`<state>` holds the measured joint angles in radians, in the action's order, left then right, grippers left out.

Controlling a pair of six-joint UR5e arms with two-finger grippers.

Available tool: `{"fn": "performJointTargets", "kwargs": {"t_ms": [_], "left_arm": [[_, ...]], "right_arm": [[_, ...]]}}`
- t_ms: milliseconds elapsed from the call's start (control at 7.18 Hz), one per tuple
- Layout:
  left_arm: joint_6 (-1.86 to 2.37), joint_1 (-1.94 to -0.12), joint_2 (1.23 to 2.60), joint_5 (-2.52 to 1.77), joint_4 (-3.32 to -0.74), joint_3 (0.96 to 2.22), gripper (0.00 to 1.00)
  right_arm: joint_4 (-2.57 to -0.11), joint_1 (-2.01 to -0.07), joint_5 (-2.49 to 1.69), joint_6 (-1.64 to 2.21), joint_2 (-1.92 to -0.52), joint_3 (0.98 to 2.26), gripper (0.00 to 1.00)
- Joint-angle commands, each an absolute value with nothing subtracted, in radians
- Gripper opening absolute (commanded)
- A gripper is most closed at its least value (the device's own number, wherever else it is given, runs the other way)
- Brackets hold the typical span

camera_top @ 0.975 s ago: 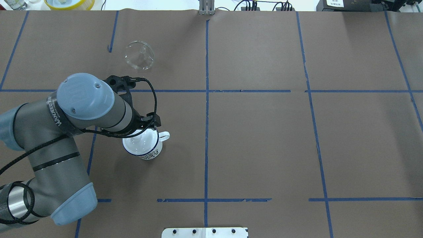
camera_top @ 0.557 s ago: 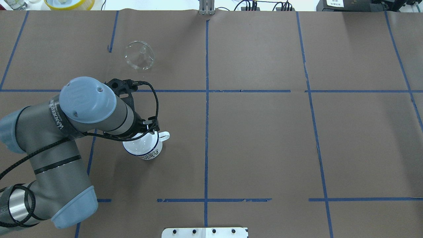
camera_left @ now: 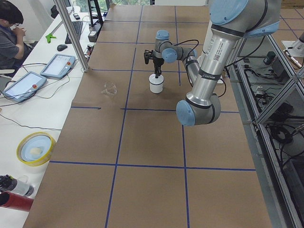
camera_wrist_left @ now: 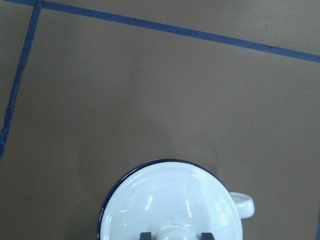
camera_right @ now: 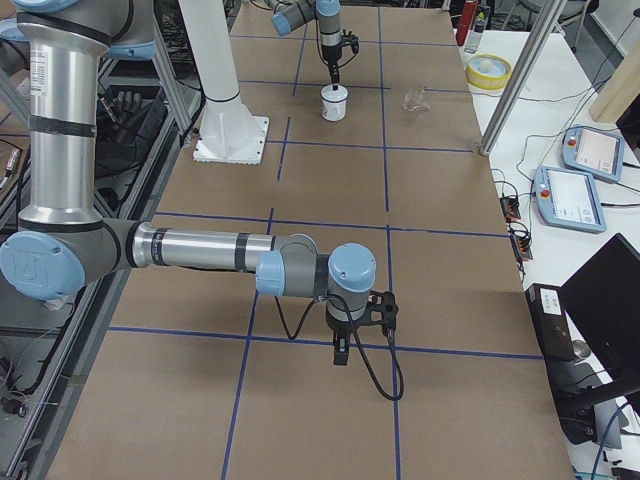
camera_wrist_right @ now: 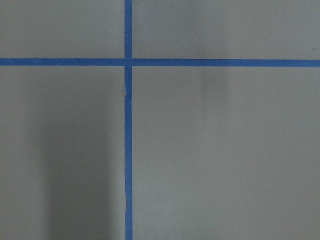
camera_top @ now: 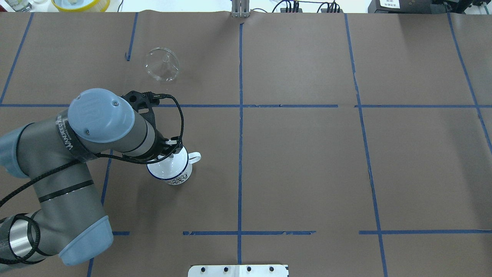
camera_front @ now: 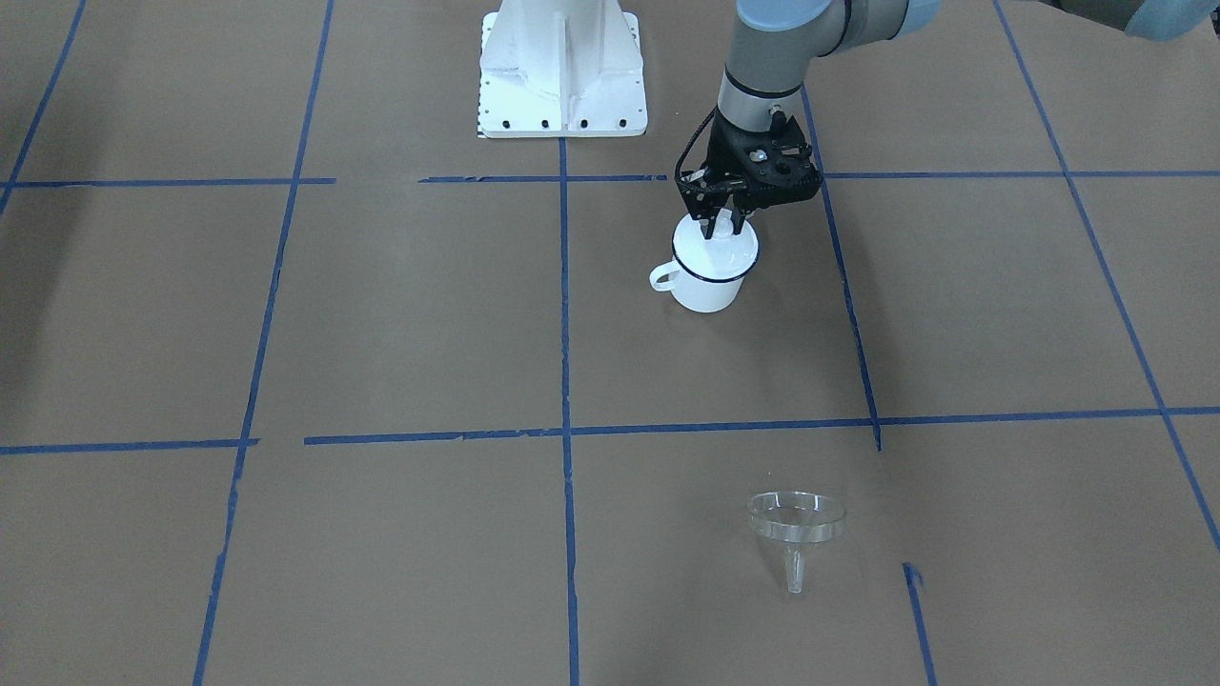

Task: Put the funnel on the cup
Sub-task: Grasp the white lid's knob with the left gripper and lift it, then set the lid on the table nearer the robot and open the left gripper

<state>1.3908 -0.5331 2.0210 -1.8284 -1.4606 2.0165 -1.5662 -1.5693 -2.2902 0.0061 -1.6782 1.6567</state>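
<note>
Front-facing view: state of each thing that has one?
funnel: lying on its side, untouched.
enamel mug: upright, lidded.
lid: seated on mug, knob gripped.
left end effector: shut on lid's knob.
right end effector: pointing down; open or shut cannot tell.

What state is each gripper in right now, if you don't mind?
Left gripper: closed on the knob of the lid atop the cup.
Right gripper: cannot be told.
</note>
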Motion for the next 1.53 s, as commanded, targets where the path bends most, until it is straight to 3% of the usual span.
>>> {"fn": "performJointTargets", "kwargs": {"t_ms": [0, 418, 697, 975, 1393], "left_arm": [[1.384, -0.541, 1.976, -1.829, -1.459, 2.073, 0.0], [1.257, -0.633, 1.934, -1.839, -1.379, 2.267, 0.0], [1.188, -0.643, 1.753, -1.839, -1.446, 2.328, 0.0], [1.21, -0.609, 1.512, -1.836, -1.819, 2.269, 0.0], [1.315, -0.493, 1.561, -1.824, -1.899, 2.057, 0.0]], "right_arm": [[-1.566, -1.569, -2.29, 0.006, -1.678, 1.657, 1.0], [-1.566, -1.569, -2.29, 0.006, -1.678, 1.657, 1.0], [-1.566, -1.569, -2.29, 0.006, -1.678, 1.655, 1.0], [-1.566, -1.569, -2.29, 0.006, -1.678, 1.655, 1.0], [-1.566, -1.569, -2.29, 0.006, -1.678, 1.655, 1.0]]}}
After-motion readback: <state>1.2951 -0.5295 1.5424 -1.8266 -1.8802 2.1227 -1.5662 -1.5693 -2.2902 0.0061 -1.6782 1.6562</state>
